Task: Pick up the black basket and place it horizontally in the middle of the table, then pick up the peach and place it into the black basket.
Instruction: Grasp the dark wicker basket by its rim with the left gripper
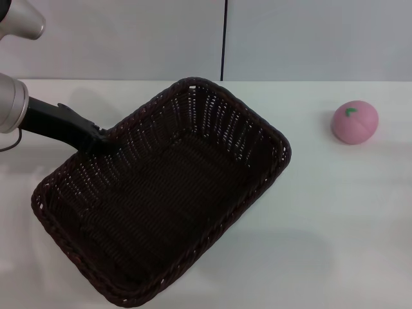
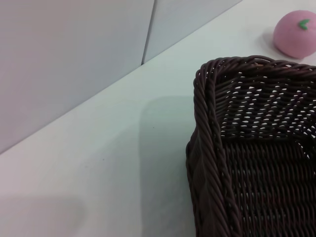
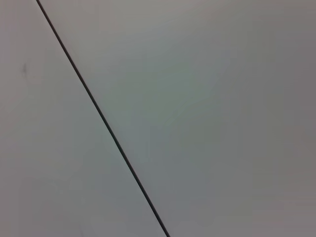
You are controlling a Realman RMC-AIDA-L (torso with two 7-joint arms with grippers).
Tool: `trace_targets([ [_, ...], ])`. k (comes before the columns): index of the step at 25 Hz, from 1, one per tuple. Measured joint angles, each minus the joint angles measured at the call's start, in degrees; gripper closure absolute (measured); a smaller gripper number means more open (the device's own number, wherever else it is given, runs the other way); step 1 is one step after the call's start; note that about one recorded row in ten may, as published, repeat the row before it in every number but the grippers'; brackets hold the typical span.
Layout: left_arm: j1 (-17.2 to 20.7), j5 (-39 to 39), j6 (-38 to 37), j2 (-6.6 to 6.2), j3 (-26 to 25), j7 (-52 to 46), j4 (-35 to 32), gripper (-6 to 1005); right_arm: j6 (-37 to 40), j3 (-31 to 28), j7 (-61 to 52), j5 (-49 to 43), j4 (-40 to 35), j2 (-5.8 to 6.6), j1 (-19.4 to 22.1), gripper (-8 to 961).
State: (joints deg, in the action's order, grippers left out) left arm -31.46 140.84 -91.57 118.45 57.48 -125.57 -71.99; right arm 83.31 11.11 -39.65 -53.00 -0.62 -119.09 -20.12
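Observation:
The black basket lies diagonally across the left and middle of the white table, one corner toward the back wall. My left gripper reaches in from the left and is closing on the basket's left long rim. The left wrist view shows a corner of the basket close up, with a shadow beside it on the table. The pink peach sits on the table at the back right, apart from the basket, and also shows in the left wrist view. My right gripper is out of view.
A pale grey wall with a dark vertical seam stands behind the table. The right wrist view shows only this wall and its seam. Bare tabletop lies to the right of the basket and in front of the peach.

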Motion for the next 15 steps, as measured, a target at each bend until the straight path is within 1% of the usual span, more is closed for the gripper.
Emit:
trace_targets([
  [3,0.0,-0.7,-0.2,-0.04,0.0,0.4,-0.2,806,0.0,-0.1,0.0,0.0,0.0,0.0,0.0,364],
  [7,0.5,-5.4,-1.8,-0.36,-0.6,2.8,-1.2,803,0.0,-0.4,0.0,0.0,0.0,0.0,-0.1,366],
  [8,0.5,-5.4,-1.8,-0.36,-0.6,2.8,-1.2,802,0.0,-0.5,0.0,0.0,0.0,0.0,-0.1,367],
  [9,0.8,-9.6,-3.8,-0.5,-2.3,4.6,-2.2,802,0.0,-0.6,0.0,0.0,0.0,0.0,-0.1,367],
  [10,0.8,-9.6,-3.8,-0.5,-2.3,4.6,-2.2,801,0.0,-0.6,0.0,0.0,0.0,0.0,-0.1,368],
  [13,0.7,-13.0,-5.9,-0.58,-5.2,6.3,-2.6,799,0.0,-0.6,0.0,0.0,0.1,0.0,-0.1,369],
  [14,0.6,-14.7,-7.1,-0.65,-6.9,7.3,-2.6,798,0.0,-0.6,0.0,0.0,0.2,0.0,-0.1,370],
  [15,0.6,-14.7,-7.1,-0.65,-6.9,7.3,-2.6,797,0.0,-0.6,0.0,0.0,0.2,0.0,-0.1,370],
])
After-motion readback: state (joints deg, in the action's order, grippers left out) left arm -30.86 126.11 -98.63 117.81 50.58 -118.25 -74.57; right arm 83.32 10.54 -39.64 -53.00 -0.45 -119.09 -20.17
